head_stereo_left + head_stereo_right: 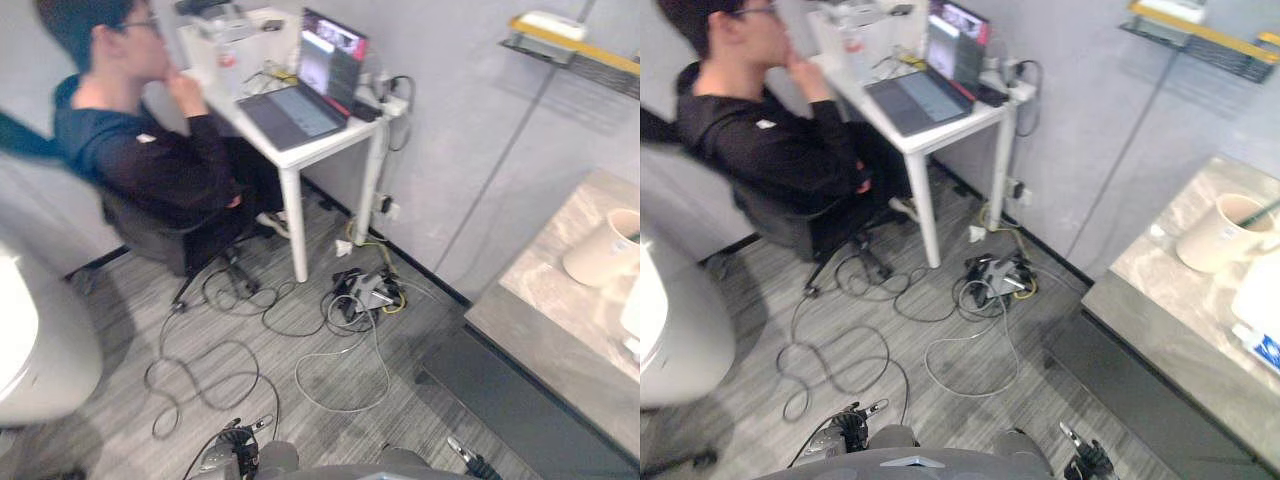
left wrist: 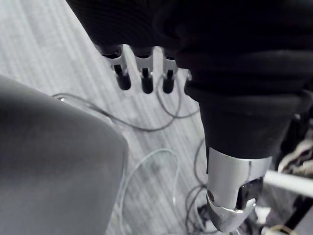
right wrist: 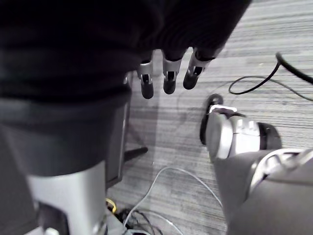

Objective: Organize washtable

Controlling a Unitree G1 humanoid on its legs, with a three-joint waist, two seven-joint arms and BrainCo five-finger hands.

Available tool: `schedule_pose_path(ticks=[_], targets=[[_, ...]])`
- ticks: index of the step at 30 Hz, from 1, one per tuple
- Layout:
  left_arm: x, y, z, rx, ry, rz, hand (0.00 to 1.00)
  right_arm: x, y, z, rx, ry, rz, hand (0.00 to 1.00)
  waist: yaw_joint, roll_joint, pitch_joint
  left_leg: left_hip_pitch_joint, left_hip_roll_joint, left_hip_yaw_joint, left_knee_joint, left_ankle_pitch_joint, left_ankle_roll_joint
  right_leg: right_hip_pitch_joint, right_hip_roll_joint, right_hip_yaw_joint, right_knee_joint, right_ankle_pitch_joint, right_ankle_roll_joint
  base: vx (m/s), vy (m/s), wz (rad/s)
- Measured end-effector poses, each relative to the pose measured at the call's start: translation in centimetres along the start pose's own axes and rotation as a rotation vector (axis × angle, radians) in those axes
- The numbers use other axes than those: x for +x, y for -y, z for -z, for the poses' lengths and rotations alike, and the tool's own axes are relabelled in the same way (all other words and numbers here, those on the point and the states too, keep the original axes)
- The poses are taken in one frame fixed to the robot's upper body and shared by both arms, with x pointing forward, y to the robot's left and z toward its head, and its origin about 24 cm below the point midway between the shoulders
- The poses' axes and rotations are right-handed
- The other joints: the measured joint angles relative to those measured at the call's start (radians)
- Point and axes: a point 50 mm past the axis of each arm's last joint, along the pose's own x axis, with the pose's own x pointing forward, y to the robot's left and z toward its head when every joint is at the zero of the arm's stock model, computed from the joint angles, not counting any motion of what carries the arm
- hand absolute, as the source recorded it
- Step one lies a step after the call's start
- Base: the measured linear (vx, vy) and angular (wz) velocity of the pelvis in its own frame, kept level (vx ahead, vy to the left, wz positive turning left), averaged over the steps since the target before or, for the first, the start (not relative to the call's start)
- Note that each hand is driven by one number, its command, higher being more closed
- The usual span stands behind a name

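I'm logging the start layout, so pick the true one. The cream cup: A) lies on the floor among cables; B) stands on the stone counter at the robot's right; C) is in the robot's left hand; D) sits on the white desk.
B: the cream cup stands on the stone counter at the right of the eye views, while the left hand and right hand hang open over the floor.

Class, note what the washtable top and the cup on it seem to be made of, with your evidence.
The washtable top looks like polished marble or stone-look laminate: mottled grey-beige veining, soft sheen. The cup looks ceramic or plastic, undecidable: plain cream, smooth, thick-walled.
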Motion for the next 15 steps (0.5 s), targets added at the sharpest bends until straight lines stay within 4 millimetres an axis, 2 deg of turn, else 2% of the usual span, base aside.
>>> schedule_pose_path(ticks=[3, 4, 5, 6, 7, 8, 9, 10, 11, 12, 13, 14, 15], targets=[[0.2, 1.4, -1.8, 0.063, 0.049, 0.045, 0.0, 0.1, -0.6, -0.4, 0.007, 0.009, -0.015, 0.0, 0.0, 0.01, -0.006, 0.007, -0.011, 0.13, -0.028, -0.001, 0.039, -0.073, -0.024, 0.036, -0.037, 0.115, 0.002, 0.06, 0.272, -1.37], [0.2, 1.8, -2.1, 0.067, 0.06, 0.057, 0.0, 0.2, -1.0, -0.8, 0.007, 0.009, -0.029, 0.0, 0.003, 0.023, -0.004, 0.014, -0.008, 0.195, -0.056, 0.008, 0.056, -0.105, -0.029, 0.032, -0.063, 0.186, -0.004, 0.02, 0.257, -1.71], [0.2, 2.0, -2.2, 0.071, 0.064, 0.061, 0.0, 0.3, -1.5, -1.0, 0.008, 0.009, -0.044, 0.0, 0.003, 0.032, -0.002, 0.037, -0.003, 0.26, -0.087, 0.018, 0.073, -0.127, -0.03, 0.0, -0.087, 0.25, -0.008, 0.02, 0.197, -1.63], [0.2, 2.0, -2.0, 0.07, 0.059, 0.061, 0.0, 0.3, -1.7, -1.1, 0.007, 0.011, -0.051, 0.0, 0.002, 0.038, 0.002, 0.054, 0.005, 0.3, -0.102, 0.021, 0.079, -0.134, -0.031, -0.041, -0.091, 0.265, -0.019, 0.07, 0.112, -1.62], [0.1, 1.7, -1.5, 0.067, 0.046, 0.054, 0.0, 0.4, -2.1, -1.3, 0.004, 0.008, -0.063, 0.0, 0.003, 0.053, 0.009, 0.086, 0.026, 0.38, -0.126, 0.023, 0.088, -0.156, -0.025, -0.175, -0.048, 0.252, -0.033, 0.01, 0.073, -1.68], [0.1, 1.2, -1.2, 0.061, 0.036, 0.04, 0.0, 0.4, -2.3, -1.6, -0.015, 0.011, -0.069, 0.0, 0.004, 0.054, 0.008, 0.109, 0.041, 0.453, -0.157, 0.026, 0.092, -0.183, -0.029, -0.381, 0.011, 0.223, -0.08, -0.02, 0.056, -1.62], [0.1, 0.9, -0.9, 0.065, 0.025, 0.031, 0.0, 0.5, -2.5, -1.9, -0.028, 0.017, -0.072, 0.0, 0.003, 0.059, 0.011, 0.12, 0.053, 0.49, -0.171, 0.027, 0.095, -0.185, -0.034, -0.494, 0.041, 0.2, -0.117, -0.04, 0.046, -1.6], [0.1, 0.3, -0.4, 0.081, 0.008, 0.018, 0.0, 0.7, -2.6, -2.6, -0.06, 0.031, -0.077, 0.0, 0.004, 0.072, 0.016, 0.146, 0.071, 0.549, -0.195, 0.035, 0.099, -0.178, -0.046, -0.691, 0.061, 0.171, -0.155, 0.13, -0.079, -1.6], [0.1, -0.2, -0.1, 0.099, 0.001, 0.006, 0.0, 0.8, -3.0, -3.5, -0.088, 0.049, -0.085, 0.0, 0.01, 0.073, 0.022, 0.157, 0.074, 0.6, -0.21, 0.051, 0.091, -0.149, -0.06, -0.819, 0.043, 0.166, -0.159, 0.2, -0.131, -1.57], [0.0, -0.5, 0.0, 0.108, -0.003, 0.001, 0.0, 0.8, -3.2, -3.8, -0.107, 0.058, -0.09, 0.0, 0.008, 0.069, 0.026, 0.157, 0.07, 0.611, -0.208, 0.054, 0.088, -0.131, -0.062, -0.858, 0.007, 0.163, -0.153, 0.22, -0.233, -1.57], [0.1, -0.7, -0.3, 0.127, 0.003, -0.002, 0.0, 0.9, -3.5, -4.5, -0.127, 0.075, -0.098, 0.0, 0.009, 0.053, 0.043, 0.161, 0.056, 0.608, -0.214, 0.06, 0.083, -0.102, -0.058, -0.884, -0.077, 0.171, -0.141, 0.12, -0.176, -1.23], [0.2, -0.2, -0.4, 0.129, -0.005, 0.012, 0.0, 1.1, -3.1, -5.3, -0.142, 0.088, -0.084, 0.0, 0.003, 0.083, 0.06, 0.165, 0.054, 0.593, -0.232, 0.071, 0.081, -0.088, -0.034, -0.857, -0.135, 0.21, -0.132, 0.08, -0.147, -1.02], [0.3, 0.2, -0.8, 0.129, 0.003, 0.02, 0.0, 1.1, -2.7, -5.5, -0.142, 0.091, -0.072, 0.0, 0.002, 0.09, 0.066, 0.169, 0.052, 0.59, -0.244, 0.081, 0.079, -0.081, -0.028, -0.848, -0.155, 0.223, -0.133, 0.07, -0.084, -0.64]])
